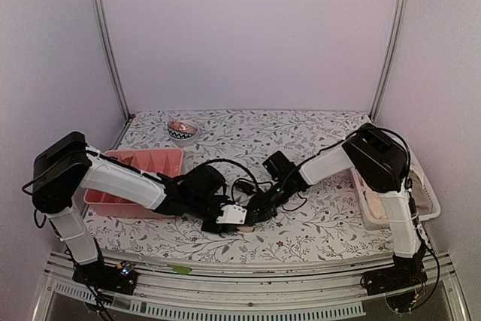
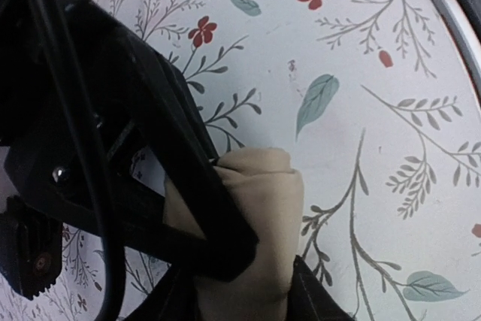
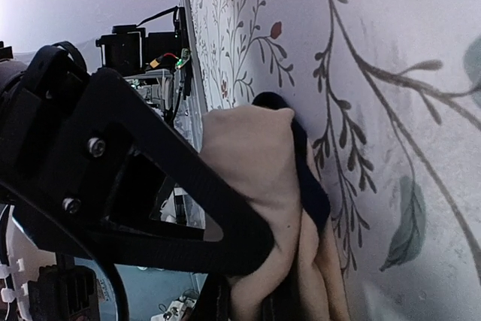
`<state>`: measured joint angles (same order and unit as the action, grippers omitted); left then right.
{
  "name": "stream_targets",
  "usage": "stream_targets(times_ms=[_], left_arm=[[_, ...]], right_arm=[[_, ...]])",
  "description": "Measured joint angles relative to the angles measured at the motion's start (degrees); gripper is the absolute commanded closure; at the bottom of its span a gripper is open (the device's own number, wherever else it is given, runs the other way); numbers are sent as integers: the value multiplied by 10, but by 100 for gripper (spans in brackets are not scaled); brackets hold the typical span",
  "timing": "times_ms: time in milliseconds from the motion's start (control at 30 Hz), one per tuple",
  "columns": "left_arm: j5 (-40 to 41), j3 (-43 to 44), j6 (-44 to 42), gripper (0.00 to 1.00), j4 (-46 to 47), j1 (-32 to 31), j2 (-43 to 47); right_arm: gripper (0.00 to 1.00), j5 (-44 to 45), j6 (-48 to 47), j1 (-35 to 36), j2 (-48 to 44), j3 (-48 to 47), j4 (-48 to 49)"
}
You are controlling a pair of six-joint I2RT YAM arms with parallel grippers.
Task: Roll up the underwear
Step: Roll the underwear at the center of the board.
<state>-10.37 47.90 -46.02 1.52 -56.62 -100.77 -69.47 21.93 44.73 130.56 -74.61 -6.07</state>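
A beige underwear (image 1: pixel 243 218) with black trim lies on the floral tablecloth at the front middle, bunched into a small roll. My left gripper (image 1: pixel 228 216) comes from the left and is closing on it. The left wrist view shows the beige roll (image 2: pixel 263 216) between the dark fingers (image 2: pixel 218 231). My right gripper (image 1: pixel 259 207) comes from the right and is shut on the same garment. The right wrist view shows the beige cloth (image 3: pixel 252 163) with its black trim (image 3: pixel 308 178) held against the table.
A pink divided tray (image 1: pixel 169 157) stands at the left, behind my left arm. A white basket (image 1: pixel 421 189) holding more beige cloth sits at the right edge. A small patterned bowl (image 1: pixel 183 131) is at the back. The table's front rail (image 1: pixel 248 268) is close.
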Motion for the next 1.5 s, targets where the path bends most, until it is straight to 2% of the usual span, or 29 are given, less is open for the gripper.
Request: stream_targets(times_ms=[233,300,500,667,767,1033,1267,1433,1500], left_arm=[[7,41,3,79,-52,0,-24],[3,53,5,81,-68,1,-29],[-22,88,17,78,-119,16,-43],[-71,117,26,77,-158,39,-58],[-107,141,34,77,-186,54,-74],[-161,181,44,77,-234,70,-101],[-171,187,52,76,-240,74,-107],[-170,188,55,75,-241,74,-109],[-170,189,56,75,-241,74,-109]], right_arm=[[61,9,2,-18,-10,5,-7],[55,16,-2,-27,-17,13,-8],[53,75,-14,-72,-78,46,-17],[50,108,2,-89,-150,136,40],[50,111,30,-82,-158,168,71],[50,122,89,-56,-124,137,112],[69,105,109,-43,-70,99,135],[88,95,114,-36,-56,94,142],[91,93,111,-35,-56,94,143]])
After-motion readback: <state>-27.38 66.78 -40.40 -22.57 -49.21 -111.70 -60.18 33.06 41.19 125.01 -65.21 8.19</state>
